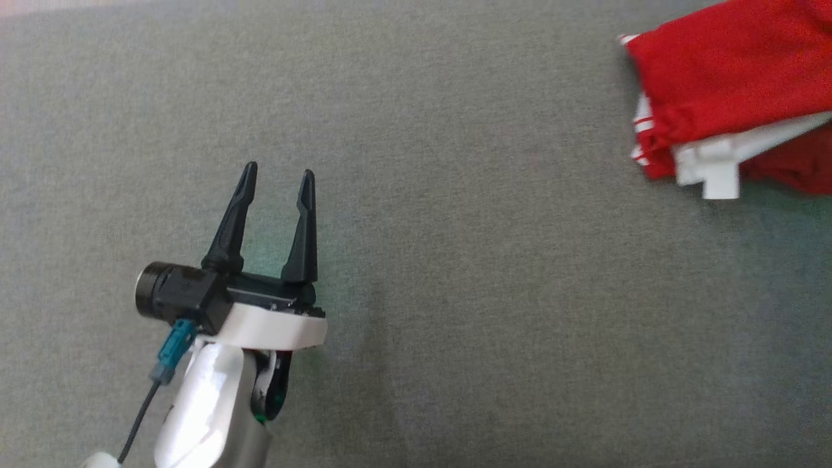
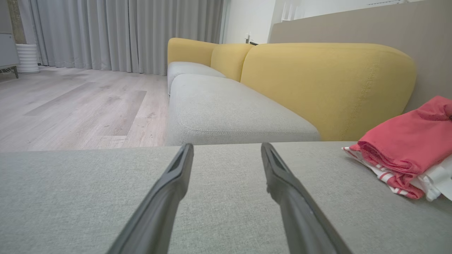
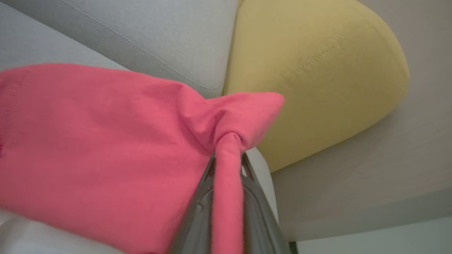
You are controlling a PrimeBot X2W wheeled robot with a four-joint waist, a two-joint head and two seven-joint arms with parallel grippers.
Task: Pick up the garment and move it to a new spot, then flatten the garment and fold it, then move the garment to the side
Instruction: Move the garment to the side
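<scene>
The garment (image 1: 728, 78) is red with white striped trim, folded in a bundle at the far right of the grey cushion. From the left wrist view the garment (image 2: 406, 148) lies to the right, apart from my fingers. My left gripper (image 1: 278, 175) hovers open over bare cushion at the lower left, nothing between its fingers (image 2: 169, 190). My right gripper (image 3: 227, 155) is shut on a pinched fold of the garment (image 3: 106, 148), whose red cloth bunches above the fingertips and drapes to the left.
The grey seat cushion (image 1: 455, 260) spreads under everything. A yellow sofa backrest (image 2: 328, 84) rises behind it, with another grey cushion (image 2: 226, 109) beyond. Wooden floor (image 2: 70, 106) and grey curtains (image 2: 106, 31) lie to the left.
</scene>
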